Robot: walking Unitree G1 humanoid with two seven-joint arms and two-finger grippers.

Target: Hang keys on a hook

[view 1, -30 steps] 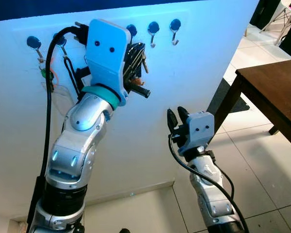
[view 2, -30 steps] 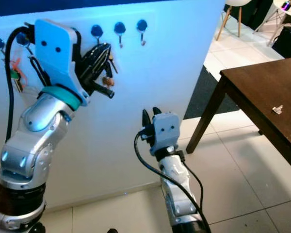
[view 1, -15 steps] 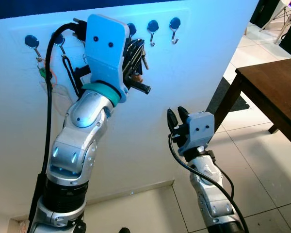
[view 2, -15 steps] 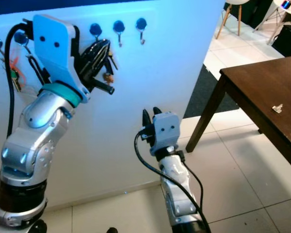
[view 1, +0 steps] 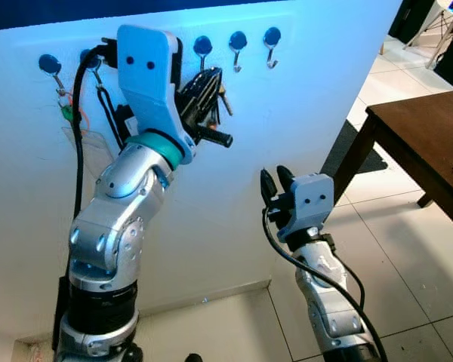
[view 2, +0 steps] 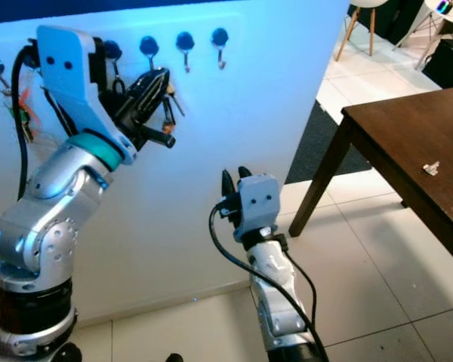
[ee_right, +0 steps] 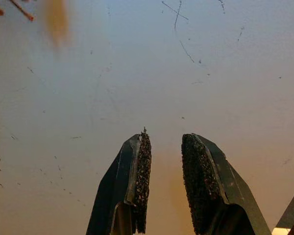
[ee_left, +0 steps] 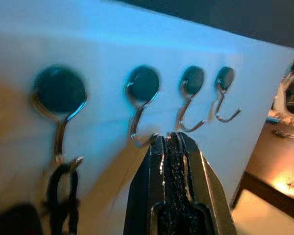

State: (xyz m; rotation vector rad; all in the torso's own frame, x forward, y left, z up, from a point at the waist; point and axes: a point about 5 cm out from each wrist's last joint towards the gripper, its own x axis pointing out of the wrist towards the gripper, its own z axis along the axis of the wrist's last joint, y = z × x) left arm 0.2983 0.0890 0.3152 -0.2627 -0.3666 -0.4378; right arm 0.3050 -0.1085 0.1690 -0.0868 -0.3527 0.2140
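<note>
A white wall [view 1: 302,128] is lined near its top edge with at least six hooks [view 1: 237,47]. The left gripper [ee_left: 173,138] is raised to the row, fingers pressed together; the keys [view 2: 168,111] are seen dangling beside them, half hidden. The right gripper [ee_right: 165,142] is held lower, slightly parted, empty.

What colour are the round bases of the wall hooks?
Dark blue round bases, clearest in the left eye view.

Left claw [ee_left: 172,139] pressed together just below four wall hooks [ee_left: 142,105]
</note>
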